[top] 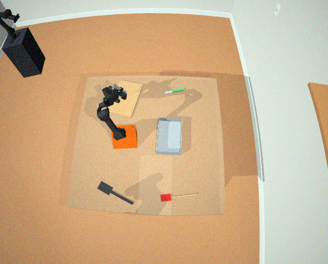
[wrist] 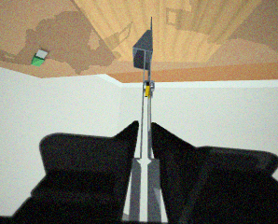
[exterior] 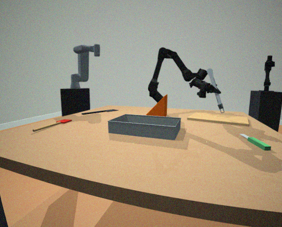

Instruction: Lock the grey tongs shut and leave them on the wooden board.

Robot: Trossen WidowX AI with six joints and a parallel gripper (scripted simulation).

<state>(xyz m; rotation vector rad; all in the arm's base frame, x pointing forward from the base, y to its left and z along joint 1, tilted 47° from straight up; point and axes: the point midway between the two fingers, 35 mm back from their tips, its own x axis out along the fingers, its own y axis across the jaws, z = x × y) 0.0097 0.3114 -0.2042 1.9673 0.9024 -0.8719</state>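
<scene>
The tongs (top: 116, 86) (exterior: 211, 75) (wrist: 153, 191) are being grasped by the clenched jaws and are being held steeply tilted above the board (top: 132, 99) (exterior: 216, 118) (wrist: 200, 47), well apart from the tin (top: 157, 136) (exterior: 143, 129). The hinge (exterior: 220, 107) (wrist: 143, 58) is being pointed downward and the tips upward, as is being required for locking. The arms are being pressed nearly together, but whether the lock is being engaged cannot be told.

The main risk is probably being posed by that uncertainty: if the squeeze is being applied too far from the tips, or is falling short, the arms may be springing apart once the grasp is being loosened. A release at this height would be risking a drop, with a bounce or roll off the board being caused by the steep tilt. During lowering, the hinge may be being caught on the board first, and the tongs may be being twisted between the jaws. A flat pose is still needing to be reached, preferably while the squeeze is being maintained.
</scene>
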